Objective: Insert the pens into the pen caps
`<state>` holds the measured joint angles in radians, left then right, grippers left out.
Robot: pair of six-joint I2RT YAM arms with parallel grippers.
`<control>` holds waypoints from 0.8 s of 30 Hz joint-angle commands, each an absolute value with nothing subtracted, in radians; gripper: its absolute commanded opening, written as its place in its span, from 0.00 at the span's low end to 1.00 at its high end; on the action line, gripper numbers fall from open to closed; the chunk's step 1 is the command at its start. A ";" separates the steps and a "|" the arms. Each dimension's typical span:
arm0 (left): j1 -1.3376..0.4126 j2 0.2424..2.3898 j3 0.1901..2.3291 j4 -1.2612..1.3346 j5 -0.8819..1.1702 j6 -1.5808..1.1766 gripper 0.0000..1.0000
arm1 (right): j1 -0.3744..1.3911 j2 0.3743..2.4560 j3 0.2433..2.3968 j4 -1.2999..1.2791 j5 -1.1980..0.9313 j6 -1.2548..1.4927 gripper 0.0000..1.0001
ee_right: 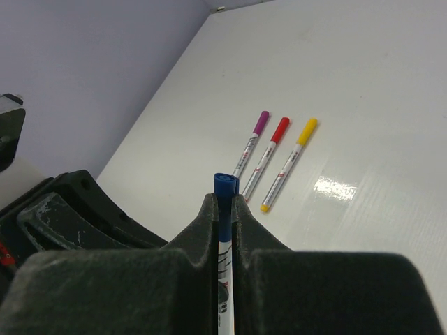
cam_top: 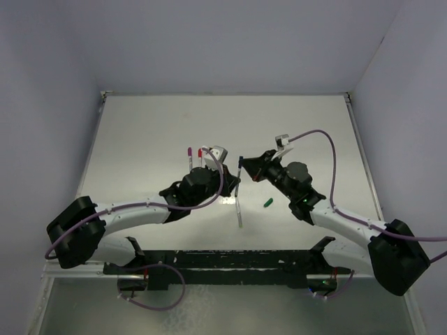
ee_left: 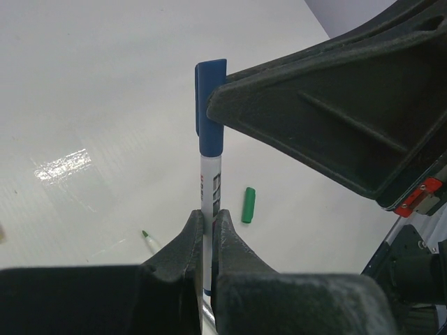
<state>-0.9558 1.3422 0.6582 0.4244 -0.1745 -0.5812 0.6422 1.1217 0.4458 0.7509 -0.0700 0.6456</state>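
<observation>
Above the middle of the table [cam_top: 154, 125], a blue-capped pen [ee_left: 211, 185], slim with a white barrel and printed markings, is held between the two arms. Its blue cap [ee_left: 208, 105] sits on one end. The left gripper [ee_left: 208, 218] has its jaws pinched tight on the barrel. The right gripper [ee_right: 223, 202] has its jaws closed narrowly on the cap end.

Farther back, three pens lie side by side on the table: a magenta-capped pen [ee_right: 251, 142], a red-capped pen [ee_right: 269, 149] and a yellow-capped pen [ee_right: 288, 165]. An uncapped pen [cam_top: 239, 209] with a green tip lies near the arms, and the loose green cap [ee_left: 248, 205] lies apart to its right.

That makes five pens and five caps: four caps are on pens and one is loose.
</observation>
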 commanded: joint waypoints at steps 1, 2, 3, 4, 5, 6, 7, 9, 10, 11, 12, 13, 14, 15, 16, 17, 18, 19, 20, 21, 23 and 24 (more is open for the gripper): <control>-0.908 1.303 0.761 0.642 -0.254 -0.533 0.00 | 0.670 1.149 0.451 0.519 -0.199 0.575 0.00; -0.907 1.300 0.761 0.635 -0.256 -0.531 0.00 | 0.672 1.152 0.457 0.506 -0.204 0.567 0.00; -0.906 1.299 0.763 0.633 -0.257 -0.527 0.00 | 0.671 1.157 0.463 0.490 -0.209 0.558 0.00; -0.903 1.298 0.765 0.632 -0.258 -0.526 0.00 | 0.673 1.160 0.469 0.479 -0.215 0.548 0.00; -0.901 1.297 0.763 0.631 -0.258 -0.526 0.00 | 0.673 1.164 0.473 0.471 -0.222 0.542 0.00; -0.898 1.297 0.762 0.631 -0.258 -0.526 0.00 | 0.676 1.169 0.478 0.460 -0.228 0.534 0.00; -0.896 1.296 0.762 0.630 -0.258 -0.526 0.00 | 0.677 1.173 0.481 0.452 -0.233 0.527 0.00; -0.892 1.292 0.760 0.635 -0.258 -0.526 0.00 | 0.680 1.180 0.489 0.430 -0.245 0.512 0.00; -0.890 1.291 0.760 0.637 -0.258 -0.525 0.00 | 0.683 1.184 0.494 0.419 -0.251 0.506 0.00; -0.887 1.289 0.760 0.639 -0.258 -0.525 0.00 | 0.685 1.187 0.499 0.407 -0.256 0.498 0.00; -0.886 1.287 0.761 0.640 -0.258 -0.523 0.00 | 0.687 1.192 0.504 0.393 -0.260 0.490 0.00; -0.883 1.284 0.762 0.641 -0.258 -0.519 0.00 | 0.690 1.195 0.508 0.380 -0.263 0.482 0.00; -0.880 1.282 0.763 0.643 -0.258 -0.516 0.00 | 0.692 1.200 0.512 0.364 -0.267 0.474 0.00; -0.877 1.279 0.762 0.643 -0.259 -0.513 0.00 | 0.696 1.204 0.516 0.353 -0.273 0.467 0.00; -0.874 1.277 0.764 0.643 -0.259 -0.510 0.00 | 0.700 1.208 0.520 0.344 -0.275 0.462 0.00; -0.871 1.275 0.765 0.643 -0.259 -0.508 0.00 | 0.705 1.213 0.521 0.337 -0.275 0.456 0.00; -0.867 1.273 0.767 0.643 -0.259 -0.506 0.00 | 0.710 1.218 0.525 0.330 -0.272 0.452 0.00; -0.864 1.271 0.767 0.643 -0.259 -0.506 0.00 | 0.719 1.226 0.528 0.323 -0.268 0.449 0.00; -0.861 1.269 0.767 0.645 -0.259 -0.506 0.00 | 0.724 1.230 0.529 0.319 -0.264 0.447 0.00; -0.859 1.269 0.766 0.648 -0.258 -0.506 0.00 | 0.727 1.236 0.530 0.318 -0.260 0.445 0.00; -0.854 1.266 0.765 0.652 -0.254 -0.507 0.00 | 0.732 1.244 0.531 0.315 -0.252 0.445 0.00; -0.853 1.263 0.766 0.654 -0.251 -0.508 0.00 | 0.733 1.249 0.533 0.313 -0.246 0.443 0.00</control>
